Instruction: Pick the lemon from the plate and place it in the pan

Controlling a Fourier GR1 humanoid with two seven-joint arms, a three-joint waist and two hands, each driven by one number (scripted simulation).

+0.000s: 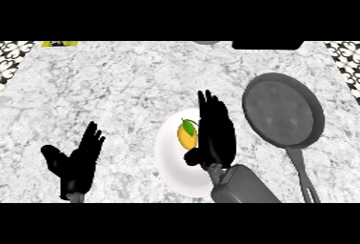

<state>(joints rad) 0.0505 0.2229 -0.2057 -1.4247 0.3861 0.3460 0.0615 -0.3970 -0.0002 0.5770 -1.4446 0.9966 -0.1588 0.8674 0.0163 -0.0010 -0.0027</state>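
Looking down from the head view, the counter (119,86) shows a flat stone top, white with grey speckles. Right of the centre lies a smooth white plate (171,167), round but looking taller than wide. The lemon (186,136) sits on the upper part of this plate; it is yellow and oval, with a small green leaf on top. The right hand (215,133) is black and stands over the right side of the plate, just beside the lemon. Its fingers are straight and point to the upper edge of the frame, its thumb (193,157) sticks out below the lemon, and it is not closed around anything. Whether it touches the fruit I cannot tell. Its grey forearm (243,188) comes in from the lower edge.

At the right the pan (283,112) is dark grey, round and shallow, with a thin handle (304,176) running to the lower right. A narrow strip of bare stone separates plate and pan. The left hand (77,159) rests at the lower left, fingers up and spread, holding nothing. Wide bare stone lies in the upper left, and patterned tiles (15,57) border both upper corners
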